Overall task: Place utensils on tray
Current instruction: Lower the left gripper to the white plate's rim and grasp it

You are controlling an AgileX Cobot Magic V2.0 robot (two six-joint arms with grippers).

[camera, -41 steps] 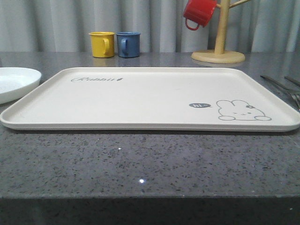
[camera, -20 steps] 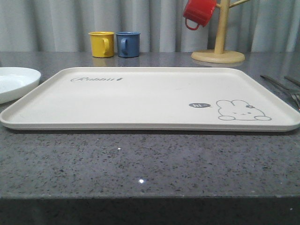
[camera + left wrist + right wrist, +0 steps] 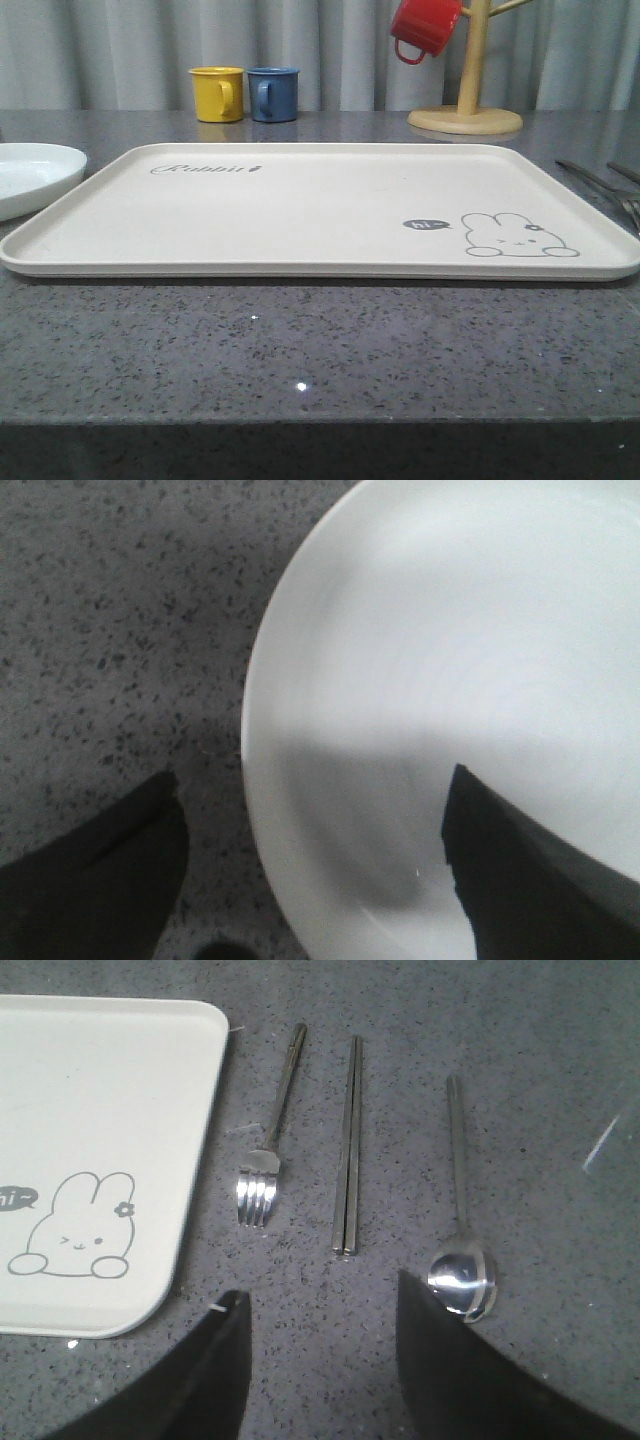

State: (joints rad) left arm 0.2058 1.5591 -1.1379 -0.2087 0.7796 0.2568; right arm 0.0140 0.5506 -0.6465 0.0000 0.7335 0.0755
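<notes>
The cream tray point(image 3: 320, 215) with its rabbit drawing lies flat in the middle of the grey counter, with nothing on it. In the right wrist view a fork point(image 3: 270, 1140), a pair of chopsticks point(image 3: 348, 1150) and a spoon point(image 3: 460, 1210) lie side by side on the counter beside the tray's corner point(image 3: 110, 1140). My right gripper point(image 3: 320, 1305) hangs open above the counter just short of the chopsticks' ends, holding nothing. The fork's handle point(image 3: 600, 182) shows at the right edge of the front view. My left gripper point(image 3: 310, 820) is open and empty over the rim of a white plate point(image 3: 450, 660).
The white plate point(image 3: 35, 175) sits left of the tray. A yellow mug point(image 3: 218, 95) and a blue mug point(image 3: 273, 95) stand at the back. A wooden mug tree point(image 3: 468, 100) with a red mug point(image 3: 425, 28) hanging on it stands at the back right.
</notes>
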